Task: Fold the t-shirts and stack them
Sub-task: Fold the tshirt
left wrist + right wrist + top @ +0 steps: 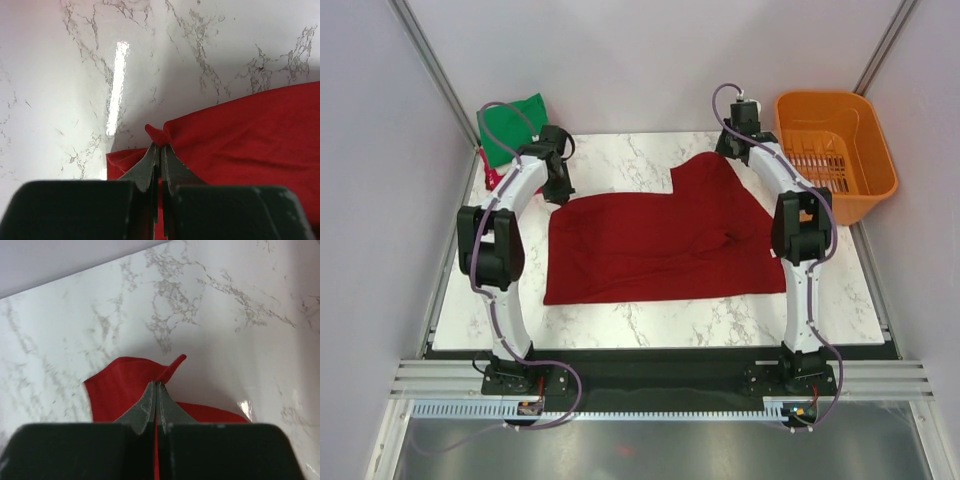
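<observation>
A large dark red t-shirt (660, 240) lies spread on the marble table (650, 325). My left gripper (560, 190) is shut on its far left corner; in the left wrist view the fingertips (161, 147) pinch a small fold of the red cloth (240, 135). My right gripper (730, 145) is shut on the far right corner; in the right wrist view its tips (156, 385) pinch a raised flap of the red cloth (120, 385). A green folded t-shirt (510, 125) lies at the far left corner, with a bit of pink-red cloth (492, 178) beside it.
An orange plastic basket (832, 150) stands on the table's far right corner. Grey walls and metal posts close in the table on the left, back and right. The arm bases sit at the near edge.
</observation>
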`<move>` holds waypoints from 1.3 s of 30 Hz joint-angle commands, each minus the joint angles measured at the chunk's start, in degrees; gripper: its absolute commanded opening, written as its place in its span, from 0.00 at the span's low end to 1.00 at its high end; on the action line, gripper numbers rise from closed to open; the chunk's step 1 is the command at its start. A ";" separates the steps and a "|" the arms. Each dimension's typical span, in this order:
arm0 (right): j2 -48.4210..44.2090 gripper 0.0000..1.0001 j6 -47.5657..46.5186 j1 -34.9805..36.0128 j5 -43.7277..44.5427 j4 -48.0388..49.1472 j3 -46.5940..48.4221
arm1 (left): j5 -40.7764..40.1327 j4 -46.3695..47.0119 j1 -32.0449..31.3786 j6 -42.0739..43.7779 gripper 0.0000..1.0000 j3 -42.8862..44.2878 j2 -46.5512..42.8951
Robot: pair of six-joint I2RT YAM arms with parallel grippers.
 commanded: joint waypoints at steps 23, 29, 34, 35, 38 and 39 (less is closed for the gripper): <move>-55.04 0.00 -3.29 3.66 -5.46 3.85 -49.24 | -3.09 -0.90 0.40 3.44 0.02 -17.68 -17.81; -64.71 0.00 -2.42 4.19 -3.88 -0.01 -55.74 | -3.09 -0.90 0.40 3.44 0.02 -21.46 -21.14; -72.53 0.00 -1.27 4.28 -2.82 -3.09 -62.68 | -3.61 -0.73 0.40 3.44 0.02 -24.71 -23.34; -73.50 0.00 -0.49 4.28 -2.38 -3.36 -64.00 | -3.53 -0.03 0.32 2.91 0.02 -25.24 -23.78; -76.41 0.00 0.92 4.37 -1.50 -4.94 -68.05 | -3.00 0.41 0.23 2.56 0.02 -27.87 -25.28; -77.54 0.00 1.36 4.28 0.24 -5.90 -69.62 | -2.92 0.33 0.14 2.47 0.02 -29.01 -26.24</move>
